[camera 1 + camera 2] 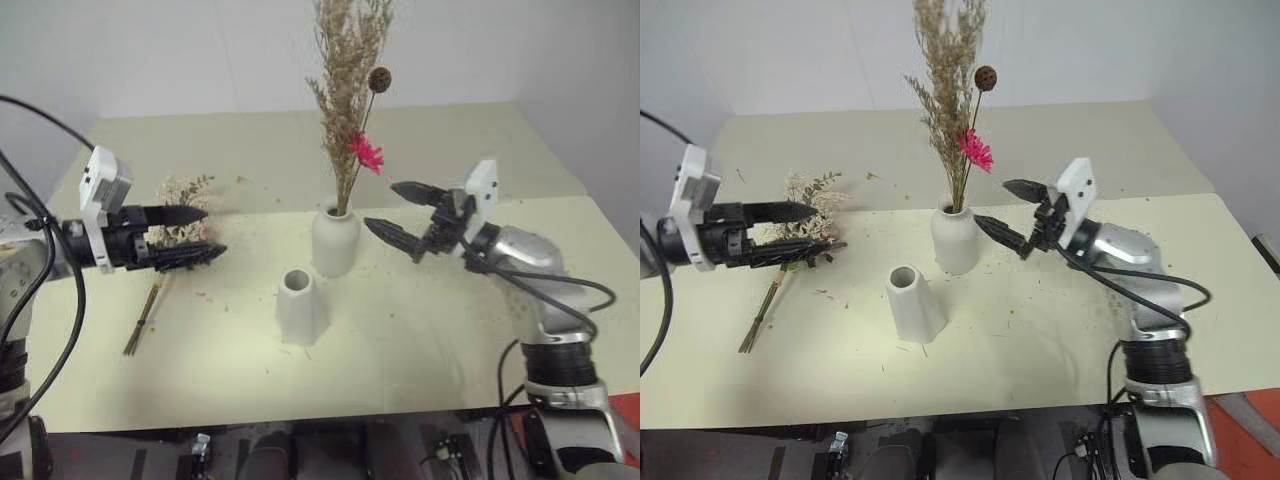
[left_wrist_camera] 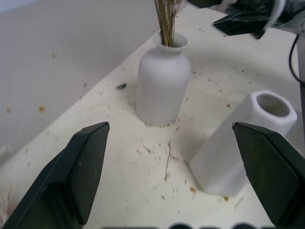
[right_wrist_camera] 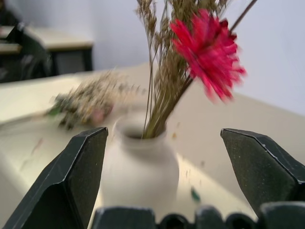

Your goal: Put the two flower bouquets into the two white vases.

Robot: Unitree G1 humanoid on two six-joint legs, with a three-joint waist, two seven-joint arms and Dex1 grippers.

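My right gripper (image 1: 398,217) hangs released, fingers apart, just beside the rounded vase (image 1: 335,241) holding the tan bouquet (image 1: 349,80). My left gripper (image 1: 196,234) hovers level, also released, over the cream bouquet (image 1: 172,232) lying on the pale yellow table (image 1: 400,340). The tapered vase (image 1: 301,306) stands empty. Walls are plain white.

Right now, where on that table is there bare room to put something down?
Bare: the near table strip in front of the tapered vase, and the far stretch behind the round vase. Crowded: the left side, where the loose bouquet lies under the left gripper.
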